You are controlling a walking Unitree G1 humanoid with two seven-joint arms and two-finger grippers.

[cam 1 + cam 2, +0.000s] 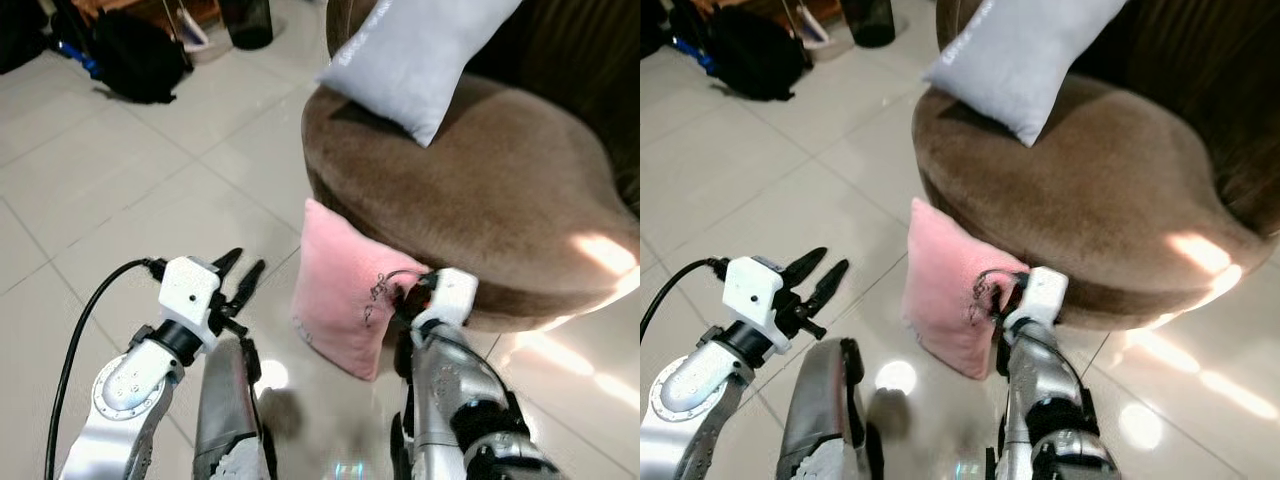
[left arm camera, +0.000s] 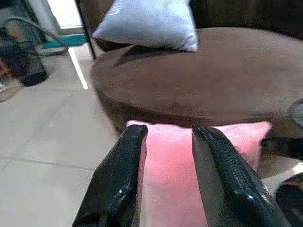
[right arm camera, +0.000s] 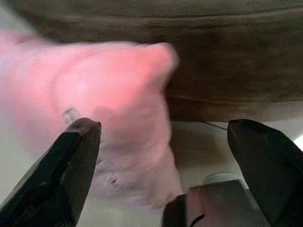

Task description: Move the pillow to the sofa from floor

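One pink pillow (image 1: 345,295) stands upright on the floor (image 1: 120,190) against the sofa (image 1: 500,190), right gripper (image 1: 405,297) and left gripper (image 1: 240,275) open-fingered beside it; one grey pillow (image 1: 415,50) lies above.

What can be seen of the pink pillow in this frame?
The pink pillow is a soft, fuzzy, roughly square cushion with small dark script on its face. It stands on edge on the pale tiled floor, leaning against the side of the brown sofa. The right gripper, fingers open, is at its right edge; contact cannot be judged. The left gripper is open, short of it.
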